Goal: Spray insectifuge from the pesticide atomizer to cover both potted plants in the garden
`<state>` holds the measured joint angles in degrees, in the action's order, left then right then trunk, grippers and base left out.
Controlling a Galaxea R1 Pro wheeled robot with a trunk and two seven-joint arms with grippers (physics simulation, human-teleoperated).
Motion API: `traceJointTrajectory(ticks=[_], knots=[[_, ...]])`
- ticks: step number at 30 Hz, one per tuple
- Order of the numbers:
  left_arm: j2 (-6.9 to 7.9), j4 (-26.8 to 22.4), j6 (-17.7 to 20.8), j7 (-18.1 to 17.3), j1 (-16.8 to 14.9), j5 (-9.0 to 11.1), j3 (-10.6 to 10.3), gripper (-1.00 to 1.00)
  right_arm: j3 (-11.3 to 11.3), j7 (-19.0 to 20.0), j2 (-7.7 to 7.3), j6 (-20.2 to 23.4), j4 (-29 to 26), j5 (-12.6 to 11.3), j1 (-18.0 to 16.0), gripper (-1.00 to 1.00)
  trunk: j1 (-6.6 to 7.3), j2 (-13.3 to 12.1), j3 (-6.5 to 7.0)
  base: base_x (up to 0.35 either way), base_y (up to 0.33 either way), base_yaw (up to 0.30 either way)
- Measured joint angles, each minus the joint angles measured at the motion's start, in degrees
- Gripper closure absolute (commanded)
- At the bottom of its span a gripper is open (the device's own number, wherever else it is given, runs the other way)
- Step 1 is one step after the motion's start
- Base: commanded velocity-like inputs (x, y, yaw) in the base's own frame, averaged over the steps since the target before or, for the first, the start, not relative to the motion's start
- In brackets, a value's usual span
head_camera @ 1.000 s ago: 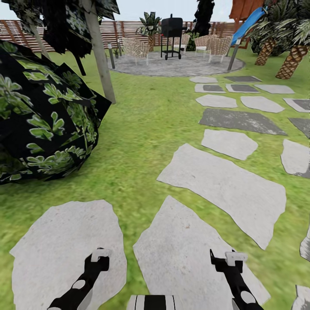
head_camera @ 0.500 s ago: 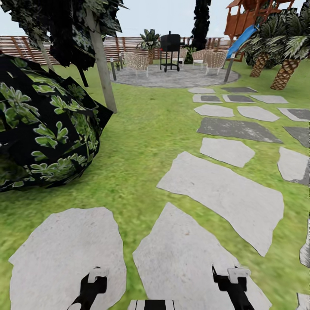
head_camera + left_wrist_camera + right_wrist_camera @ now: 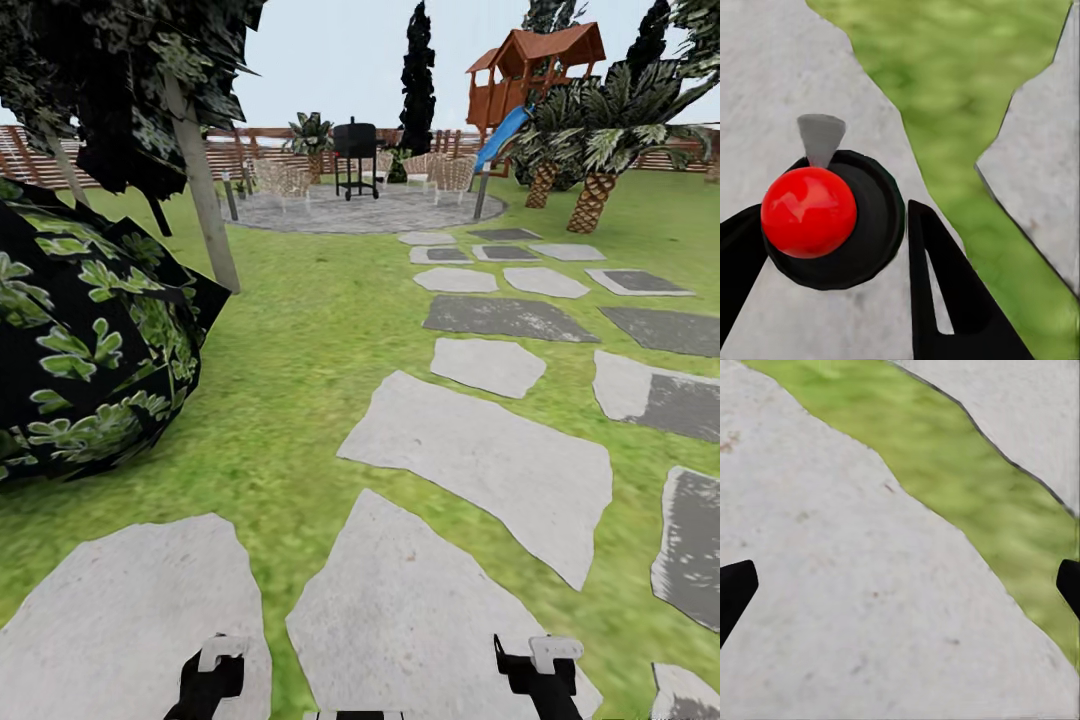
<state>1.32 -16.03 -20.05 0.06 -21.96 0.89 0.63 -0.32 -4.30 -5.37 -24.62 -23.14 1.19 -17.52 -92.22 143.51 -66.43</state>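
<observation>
Grey slabs (image 3: 470, 460) lead over the lawn (image 3: 300, 340) toward the round patio (image 3: 360, 212), and the potted plants cannot be made out from here. The risk, I judge, is drifting into the dark bush (image 3: 85, 330) close on the left. The right (image 3: 900, 585) claw hangs spread wide and empty above stone; the left holds the atomizer.

Both arms hang low at the bottom of the head view, wrists pointing down. The left tool (image 3: 832, 300) has its black fingers closed around the atomizer. The right tool (image 3: 900, 589) stands open, its fingertips (image 3: 735, 585) far apart.
</observation>
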Motion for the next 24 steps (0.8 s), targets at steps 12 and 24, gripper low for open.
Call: traceJointTrajectory(ticks=[12, 24], knots=[[0.00, 0.0, 0.0, 0.0, 0.0, 0.0, 0.0, 1.00, 0.0, 0.0, 0.00, 0.0, 0.5, 0.0, 0.0, -1.00, 0.31, -0.2, 3.47, 0.000, 0.000, -0.222], [0.00, 0.0, 0.0, 0.0, 0.0, 0.0, 0.0, 1.00, 0.0, 0.0, 0.00, 0.0, 0.5, 0.0, 0.0, -1.00, 1.19, -1.5, 6.80, 0.000, 0.000, -0.211]])
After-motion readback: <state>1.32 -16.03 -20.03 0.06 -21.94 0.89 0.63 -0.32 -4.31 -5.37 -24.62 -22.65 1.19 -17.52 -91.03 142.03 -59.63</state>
